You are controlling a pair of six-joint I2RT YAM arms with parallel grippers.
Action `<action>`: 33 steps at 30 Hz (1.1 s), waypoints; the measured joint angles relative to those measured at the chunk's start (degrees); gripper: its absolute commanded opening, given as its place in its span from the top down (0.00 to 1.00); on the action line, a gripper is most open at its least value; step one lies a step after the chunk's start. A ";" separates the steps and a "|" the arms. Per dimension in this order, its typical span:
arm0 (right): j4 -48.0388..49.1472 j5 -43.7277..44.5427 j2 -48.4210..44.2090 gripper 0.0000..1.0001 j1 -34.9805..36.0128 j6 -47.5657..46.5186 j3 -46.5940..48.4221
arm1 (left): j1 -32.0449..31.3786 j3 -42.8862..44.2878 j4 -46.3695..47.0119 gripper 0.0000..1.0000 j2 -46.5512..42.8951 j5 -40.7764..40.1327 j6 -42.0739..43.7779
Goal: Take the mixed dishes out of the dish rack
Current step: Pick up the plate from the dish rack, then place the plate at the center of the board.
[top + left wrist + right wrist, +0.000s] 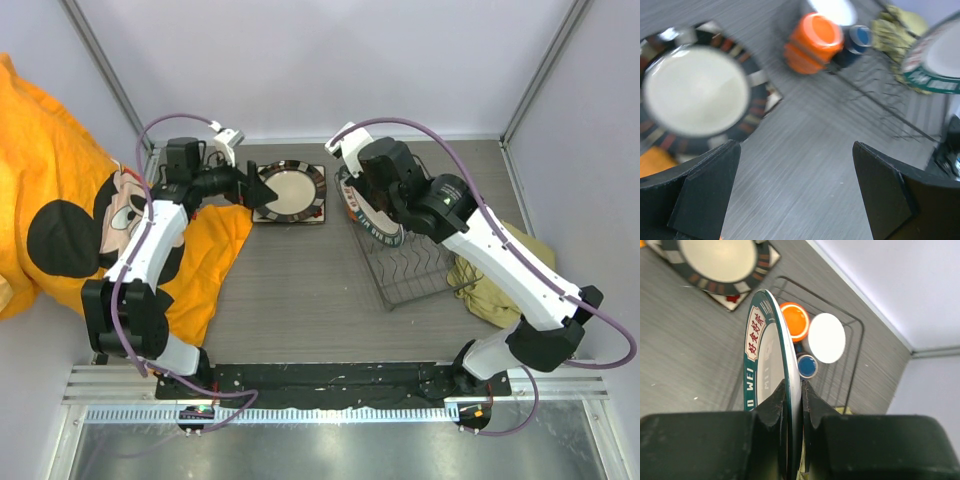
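At the rack (415, 272), right claw (793, 387) clamps a green-rimmed lettered plate (765, 365); left claw (795, 150) gapes.

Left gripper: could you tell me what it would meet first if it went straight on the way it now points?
Likely the dark wire dish rack holding the orange mug; the open left gripper has nothing nearer, though depth is unclear.

A robotics lab cell is indicated: the grey table (300, 290) is enclosed by white panels (320, 60) and metal posts (105, 65), and a slotted rail (330, 413) is fixed along the bottom edge.
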 measured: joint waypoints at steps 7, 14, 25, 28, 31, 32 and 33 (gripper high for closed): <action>-0.04 -10.14 -1.11 0.99 0.02 -1.62 0.15 | -8.55 1.44 0.61 0.00 -4.50 8.79 3.96; -0.09 -19.47 -2.19 0.99 0.00 -4.48 -0.52 | -13.88 1.44 1.68 0.00 -8.66 12.41 8.33; -1.03 -35.52 -4.90 0.99 0.02 -8.00 -1.46 | -17.55 -0.79 2.34 0.06 -9.79 14.32 15.98; -1.70 -38.53 -4.96 0.99 0.02 -8.50 -1.51 | -18.67 -0.94 2.38 0.14 -9.79 14.78 16.70; -2.10 -39.80 -4.96 0.99 0.02 -8.72 -1.75 | -19.52 -0.94 2.29 0.30 -9.79 15.37 16.87; -2.12 -39.95 -4.96 0.99 0.02 -8.72 -1.77 | -19.76 -0.94 2.25 0.35 -9.79 15.76 16.76; -2.08 -40.09 -4.96 0.99 -0.04 -8.85 -1.86 | -19.93 -0.94 2.27 0.45 -9.79 16.13 16.63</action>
